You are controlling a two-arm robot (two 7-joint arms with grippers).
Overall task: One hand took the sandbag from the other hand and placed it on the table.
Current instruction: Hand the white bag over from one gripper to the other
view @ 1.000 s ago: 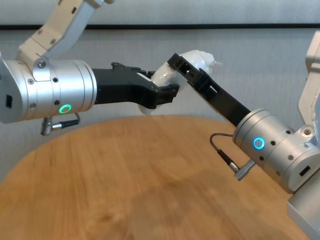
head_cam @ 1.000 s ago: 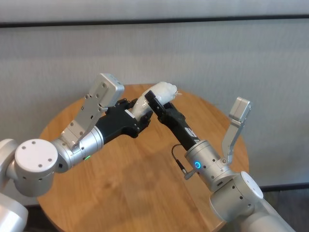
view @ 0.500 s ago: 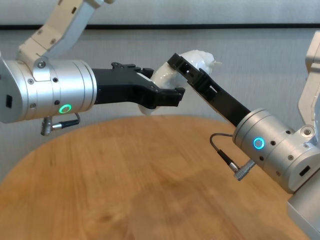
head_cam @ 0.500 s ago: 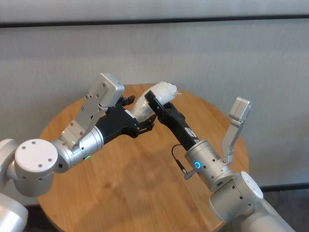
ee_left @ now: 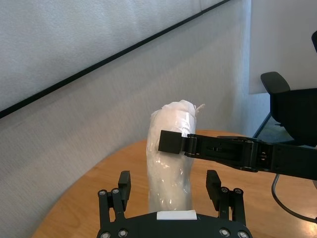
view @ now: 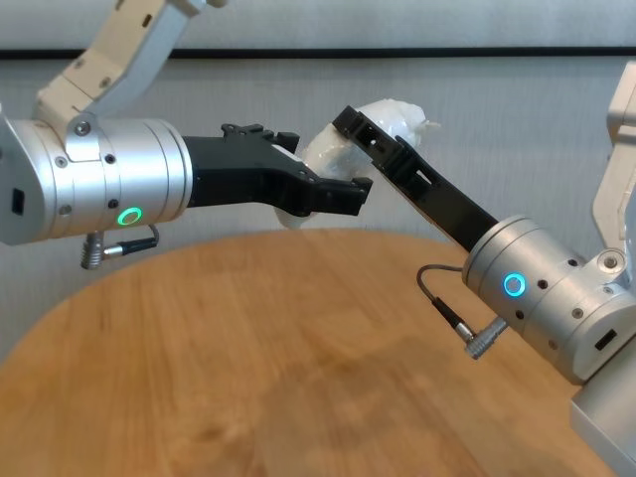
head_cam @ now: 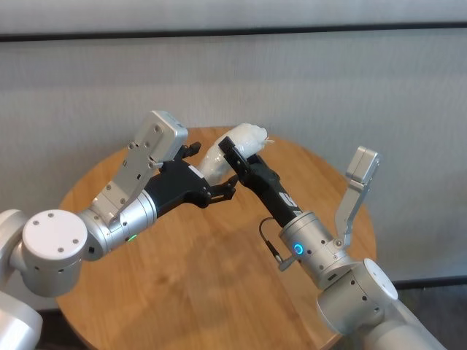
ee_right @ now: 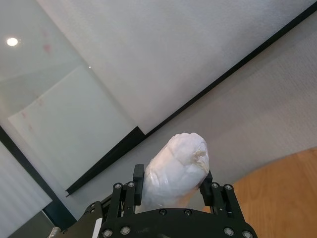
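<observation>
The white sandbag (head_cam: 246, 136) is held in the air above the round wooden table (head_cam: 197, 284), its knotted tip pointing away from me. My right gripper (head_cam: 235, 151), on the blue-ring wrist, is shut on the sandbag's upper part (ee_right: 174, 166). My left gripper (head_cam: 211, 169), on the green-ring wrist, is open, its fingers spread on either side of the sandbag's lower end (ee_left: 171, 173) without touching it. In the chest view the sandbag (view: 396, 113) sits between the right gripper (view: 366, 121) and the left gripper (view: 323, 164).
The table (view: 248, 348) lies bare below both arms. A grey wall with a dark horizontal strip stands behind it. A dark office chair (ee_left: 277, 89) shows far off in the left wrist view.
My left gripper has opened, its fingers spreading away from the sandbag. My right gripper has kept its hold, and the sandbag has not moved.
</observation>
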